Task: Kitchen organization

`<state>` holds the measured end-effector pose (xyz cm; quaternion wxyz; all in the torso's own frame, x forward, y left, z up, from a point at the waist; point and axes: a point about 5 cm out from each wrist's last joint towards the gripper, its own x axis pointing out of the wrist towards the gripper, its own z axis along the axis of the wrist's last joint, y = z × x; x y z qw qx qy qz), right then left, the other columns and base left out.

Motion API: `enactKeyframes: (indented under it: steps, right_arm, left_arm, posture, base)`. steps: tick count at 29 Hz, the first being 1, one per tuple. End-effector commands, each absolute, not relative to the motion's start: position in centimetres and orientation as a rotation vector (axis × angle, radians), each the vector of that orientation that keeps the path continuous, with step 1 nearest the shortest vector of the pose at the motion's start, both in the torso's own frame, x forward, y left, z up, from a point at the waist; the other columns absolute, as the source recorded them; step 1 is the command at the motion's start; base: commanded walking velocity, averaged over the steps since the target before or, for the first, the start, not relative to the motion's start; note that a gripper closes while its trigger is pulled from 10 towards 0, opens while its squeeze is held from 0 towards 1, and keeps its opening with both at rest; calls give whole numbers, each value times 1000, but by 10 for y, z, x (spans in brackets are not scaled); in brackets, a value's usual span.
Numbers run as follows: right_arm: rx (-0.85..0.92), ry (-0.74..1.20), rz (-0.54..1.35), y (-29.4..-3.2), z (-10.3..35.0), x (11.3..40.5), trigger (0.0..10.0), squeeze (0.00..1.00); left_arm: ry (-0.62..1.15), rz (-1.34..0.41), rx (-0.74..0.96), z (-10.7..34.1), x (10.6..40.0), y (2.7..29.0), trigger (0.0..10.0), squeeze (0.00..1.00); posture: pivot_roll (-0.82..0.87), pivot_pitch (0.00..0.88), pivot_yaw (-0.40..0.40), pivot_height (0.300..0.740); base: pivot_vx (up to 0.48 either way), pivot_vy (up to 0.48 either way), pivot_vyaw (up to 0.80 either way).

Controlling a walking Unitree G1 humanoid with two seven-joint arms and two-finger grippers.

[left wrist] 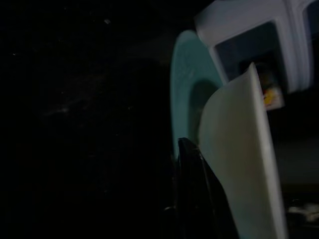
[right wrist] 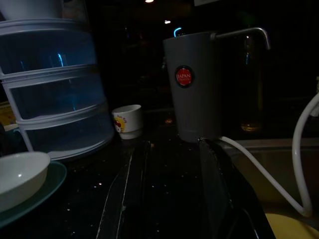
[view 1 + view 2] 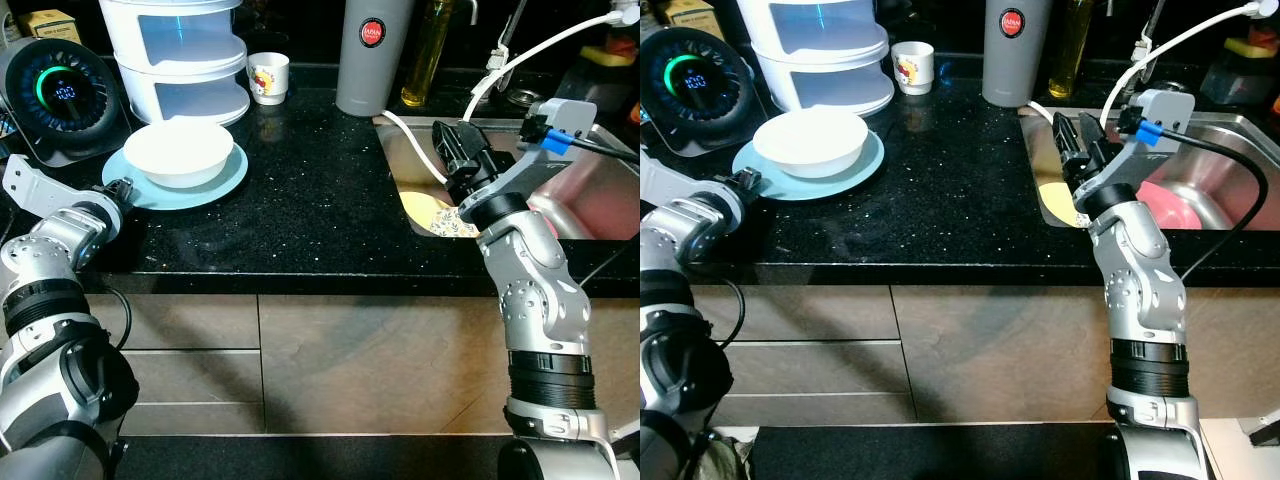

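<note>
one white bowl [image 3: 179,151] sits on one teal plate [image 3: 222,182]; right end effector [image 3: 458,150] open, left end effector [image 3: 122,189] unclear.

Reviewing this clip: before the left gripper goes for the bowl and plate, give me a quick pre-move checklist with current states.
1. White bowl sits centred on the blue plate: ok.
2. Left gripper at the plate's near edge: ok.
3. Left fingers open or shut: cannot tell.
4. Right gripper open and empty, over the sink edge: ok.
5. White hose runs close by the right gripper; snag risk: not ok.
6. Mug and grey canister stand apart from the plate: ok.
</note>
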<state>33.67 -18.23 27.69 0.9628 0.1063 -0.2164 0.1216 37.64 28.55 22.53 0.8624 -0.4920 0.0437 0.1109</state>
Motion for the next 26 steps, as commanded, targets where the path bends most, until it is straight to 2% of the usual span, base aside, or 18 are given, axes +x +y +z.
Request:
enactKeyframes:
  steps: [1,4,7,8,10,11,12,13,19,21,26]
  right_arm:
    - [225,-427,242,-186,276,334,10000,0]
    - [230,-409,230,-192,276,333,10000,0]
    - [232,-404,226,-193,276,333,10000,0]
    - [242,-407,220,-193,277,333,10000,0]
    - [247,-409,215,-194,277,334,10000,0]
    - [258,-412,198,-196,278,335,10000,0]
    - [258,-412,198,-196,278,335,10000,0]
    - [265,-414,182,-198,278,335,10000,0]
    - [289,-429,94,-209,277,333,10000,0]
    - [313,-449,32,-219,275,330,10000,0]
    - [359,-497,-34,-230,274,323,10000,0]
  left_arm:
    - [165,272,-1058,204,374,285,0,0]
    - [36,219,-1124,217,374,281,0,0]
    - [8,168,-1148,223,375,274,0,0]
    - [-32,109,-1193,230,376,264,0,0]
    - [-55,93,-1218,233,376,260,0,0]
    - [-79,25,-1259,242,375,248,0,0]
    - [-79,25,-1259,242,375,248,0,0]
    - [-86,-11,-1274,248,373,240,9843,0]
    - [-97,-88,-1284,271,367,216,10000,0]
    - [-97,-108,-1197,278,364,205,10000,0]
    - [-108,-141,-1142,286,360,199,10000,0]
  posture:
    - [46,69,-37,740]
    - [50,68,-44,740]
    - [52,68,-46,740]
    - [55,65,-50,740]
    - [56,64,-52,740]
    - [57,61,-56,740]
    - [57,61,-56,740]
    - [58,60,-57,740]
    - [65,49,-53,740]
    - [67,35,-36,740]
    - [67,18,-8,740]
  base:
    - [0,0,0]
    - [0,0,0]
    - [0,0,0]
    - [0,0,0]
    - [0,0,0]
    - [0,0,0]
    - [0,0,0]
    - [0,0,0]
    - [0,0,0]
    - [0,0,0]
    - [0,0,0]
